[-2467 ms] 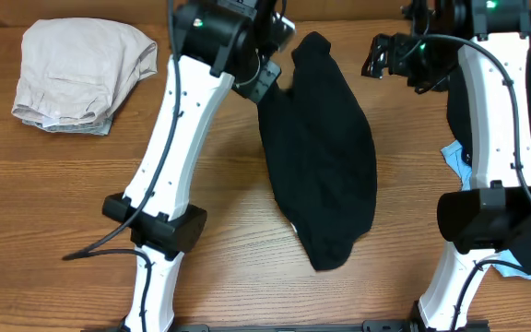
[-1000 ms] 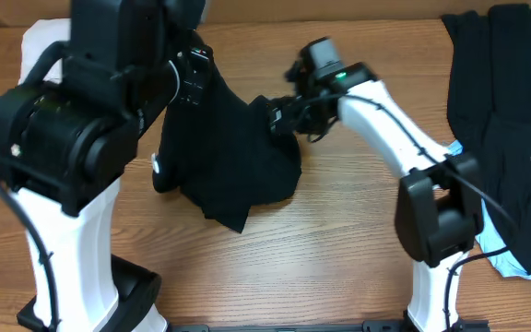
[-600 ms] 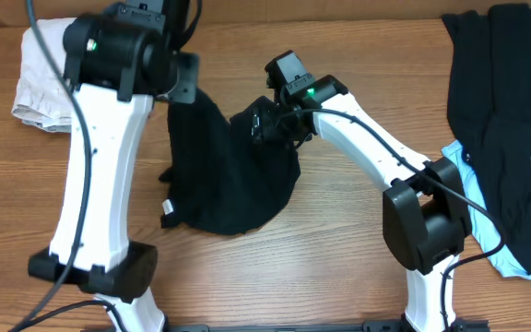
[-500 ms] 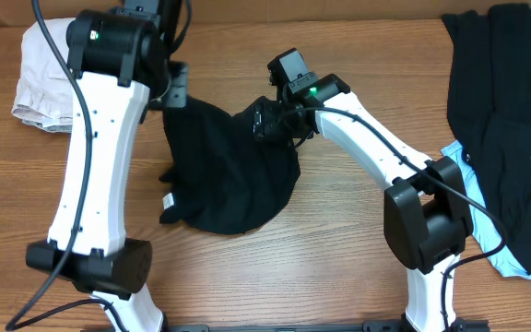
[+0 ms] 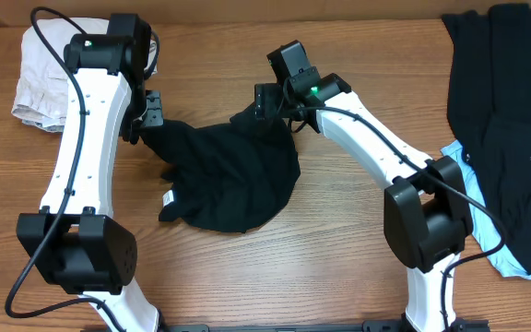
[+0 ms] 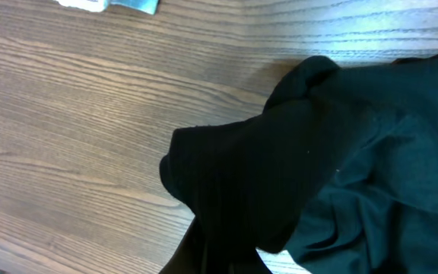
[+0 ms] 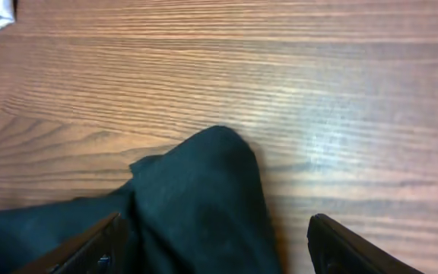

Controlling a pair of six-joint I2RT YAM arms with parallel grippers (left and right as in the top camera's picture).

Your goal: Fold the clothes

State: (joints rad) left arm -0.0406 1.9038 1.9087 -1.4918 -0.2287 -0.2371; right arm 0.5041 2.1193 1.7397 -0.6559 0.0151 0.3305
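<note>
Left hand [image 5: 147,118] clenched on the 10 o'clock corner of the black garment [image 5: 233,180]; wrist view shows cloth bunched and drawn into the grip, fingers themselves hidden under it.

Right hand [image 5: 267,100] released, jaws wide, straddling a raised fold at the garment's 1 o'clock edge; fold sits between the fingers, not pinched.

Garment lies crumpled at the centre of the worktop [image 5: 339,267]; top edge seems slightly raised between the two hands, the rest slumped on the wood; white label [image 5: 168,199] showing at its 8 o'clock edge.

Beige garment [image 5: 44,83] at the worktop's 10 o'clock, partly behind the left arm; looks already folded into a compact block.

Black pile [image 5: 491,101] over a blue garment [image 5: 473,171] at 3 o'clock; loose, neither hand near it.

Judgement: early to middle of the task; one piece apparently done; the black one not yet spread flat, no clean fold in it; the 3 o'clock pile all left to do.
</note>
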